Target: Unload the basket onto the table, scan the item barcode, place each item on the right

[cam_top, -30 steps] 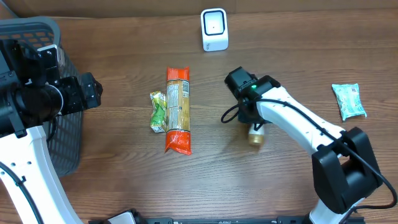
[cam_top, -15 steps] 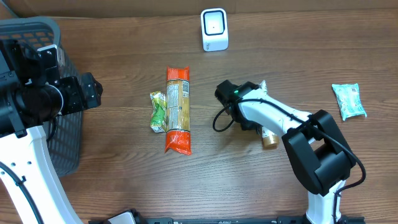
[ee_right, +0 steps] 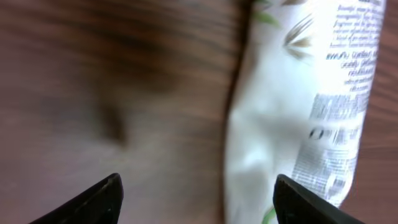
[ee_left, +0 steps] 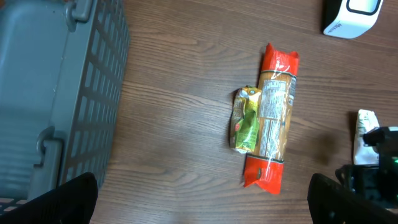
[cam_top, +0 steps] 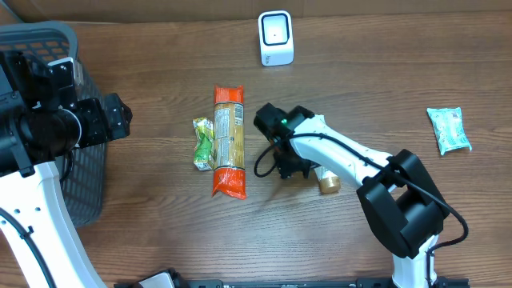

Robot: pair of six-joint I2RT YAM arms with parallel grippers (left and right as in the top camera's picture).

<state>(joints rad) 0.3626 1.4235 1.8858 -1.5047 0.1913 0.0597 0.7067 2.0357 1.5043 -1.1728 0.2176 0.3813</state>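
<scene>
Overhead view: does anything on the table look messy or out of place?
Nothing looks spilled. The green packet is crumpled against the orange packet, and a white tube lies half hidden under the right arm.

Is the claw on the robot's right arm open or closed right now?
Open: its wrist view shows the right gripper with fingertips far apart, the white tube lying loose.
</scene>
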